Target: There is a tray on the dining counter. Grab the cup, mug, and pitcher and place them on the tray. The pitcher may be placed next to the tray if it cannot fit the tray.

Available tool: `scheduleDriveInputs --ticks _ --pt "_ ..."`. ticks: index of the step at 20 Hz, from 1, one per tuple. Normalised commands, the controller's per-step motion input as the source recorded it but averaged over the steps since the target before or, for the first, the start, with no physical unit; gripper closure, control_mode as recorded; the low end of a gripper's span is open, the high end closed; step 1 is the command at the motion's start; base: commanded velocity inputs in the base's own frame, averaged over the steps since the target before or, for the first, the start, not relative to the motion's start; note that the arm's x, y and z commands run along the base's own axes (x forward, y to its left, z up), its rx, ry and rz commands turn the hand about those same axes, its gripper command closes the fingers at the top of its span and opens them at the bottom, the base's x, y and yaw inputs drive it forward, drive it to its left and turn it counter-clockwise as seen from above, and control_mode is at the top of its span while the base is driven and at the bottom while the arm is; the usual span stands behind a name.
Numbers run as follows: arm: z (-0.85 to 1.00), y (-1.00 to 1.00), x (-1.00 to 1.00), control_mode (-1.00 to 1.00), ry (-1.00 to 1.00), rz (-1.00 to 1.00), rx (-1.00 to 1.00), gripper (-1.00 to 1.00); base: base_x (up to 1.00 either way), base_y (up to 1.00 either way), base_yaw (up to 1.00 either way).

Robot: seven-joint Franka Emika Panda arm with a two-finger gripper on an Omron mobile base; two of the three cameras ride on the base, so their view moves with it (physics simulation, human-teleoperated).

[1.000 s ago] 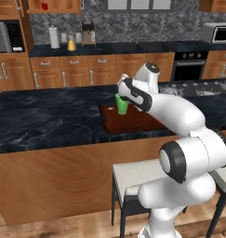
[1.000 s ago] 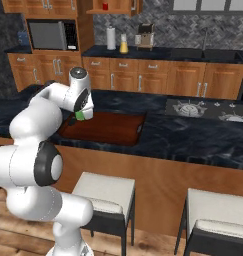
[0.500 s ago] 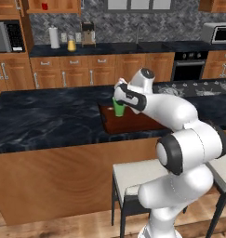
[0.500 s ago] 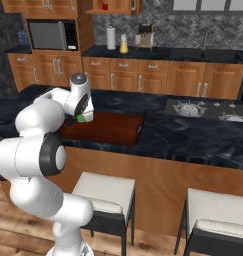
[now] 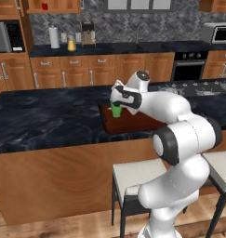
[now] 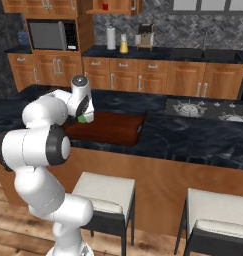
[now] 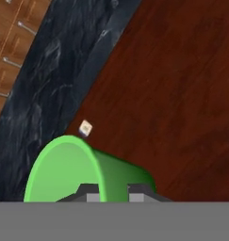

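My gripper [image 5: 117, 104] is shut on the rim wall of the bright green cup [image 5: 116, 110], over the left end of the dark reddish-brown tray [image 5: 135, 122] on the dining counter [image 5: 49, 122]. The hand view shows the cup [image 7: 71, 169] between my fingertips [image 7: 89, 191], with the tray [image 7: 177, 89] behind it. Whether the cup touches the tray I cannot tell. From the right, the cup [image 6: 82, 118] peeks out beside the hand. The yellow-bottomed pitcher [image 5: 71, 44] stands on the back counter. The red mug [image 5: 44, 6] sits on an upper shelf.
A white paper-towel roll [image 5: 54, 37] and a coffee machine [image 5: 88, 33] flank the pitcher on the back counter. A cooktop [image 6: 190, 108] lies in the dining counter right of the tray. Stools [image 6: 104, 196] stand in front of the counter.
My gripper has carried the green cup a little to the left and down, closer to the tray's left end. The grip stays shut.
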Motion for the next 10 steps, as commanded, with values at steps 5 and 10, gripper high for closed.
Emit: scheduleDriveInputs --ticks 5,10 --pt "-0.26 0.09 0.21 -1.0 0.0 0.0 0.0 1.0 0.0 0.0 0.0" --pt "-0.07 0.02 0.25 -1.0 0.0 0.0 0.0 1.0 0.0 0.0 0.0"
